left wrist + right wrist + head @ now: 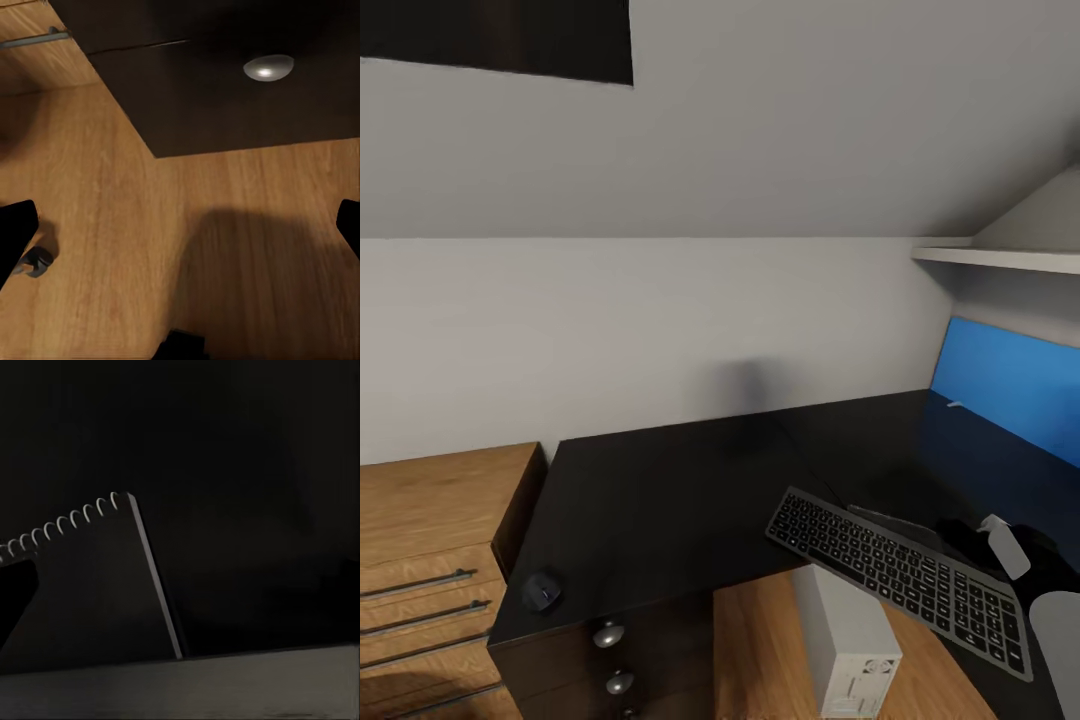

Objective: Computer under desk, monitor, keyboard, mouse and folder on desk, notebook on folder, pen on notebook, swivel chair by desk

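Note:
The keyboard (900, 578) lies diagonally on the black desk (660, 500), its near edge at the desk's inner corner. The mouse (542, 590) sits on the front left corner. The pale computer (850, 650) stands on the floor under the desk. A thin grey sheet behind the keyboard is the spiral-bound notebook (97, 585); my right gripper (184, 577) faces it, open and holding nothing. A thin white stick, perhaps the pen (954, 404), lies by the blue panel. My left gripper (180, 225) hangs open over the wood floor. Monitor, folder and swivel chair are out of view.
A light wood drawer chest (430, 540) stands against the desk's left end. The dark drawer unit (225, 97) with round silver knobs (608, 632) is under the desk. A blue wall panel (1010, 390) and a white shelf (1000, 258) are at the right. A small grey wheel-like part (34, 262) rests on the floor.

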Controlling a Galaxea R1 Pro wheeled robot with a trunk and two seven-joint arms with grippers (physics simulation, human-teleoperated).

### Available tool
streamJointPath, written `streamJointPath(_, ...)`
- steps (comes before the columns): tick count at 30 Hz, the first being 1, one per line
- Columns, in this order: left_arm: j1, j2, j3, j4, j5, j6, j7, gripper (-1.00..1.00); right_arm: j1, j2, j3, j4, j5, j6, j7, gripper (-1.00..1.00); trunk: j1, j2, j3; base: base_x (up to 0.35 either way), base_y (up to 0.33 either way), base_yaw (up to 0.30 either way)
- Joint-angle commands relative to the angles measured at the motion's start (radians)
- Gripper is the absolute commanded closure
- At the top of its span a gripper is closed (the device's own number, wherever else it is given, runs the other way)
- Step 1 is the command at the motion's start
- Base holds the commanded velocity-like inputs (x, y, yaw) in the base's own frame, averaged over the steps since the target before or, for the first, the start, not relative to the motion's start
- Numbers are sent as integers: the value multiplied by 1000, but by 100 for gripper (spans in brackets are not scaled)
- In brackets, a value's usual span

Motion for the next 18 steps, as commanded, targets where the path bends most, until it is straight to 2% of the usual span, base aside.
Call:
streamJointPath(1,-1,0,-9,0,6,-3,6,-100,-1,0,-2,-2,-11,4,-8,-100,0,-1,-1,-192,155,0)
streamJointPath(18,-1,-1,-9,0,3,-3,6,-100,-1,0,0,-3,-11,4,-7,-100,0,-1,-1,-76,60,0)
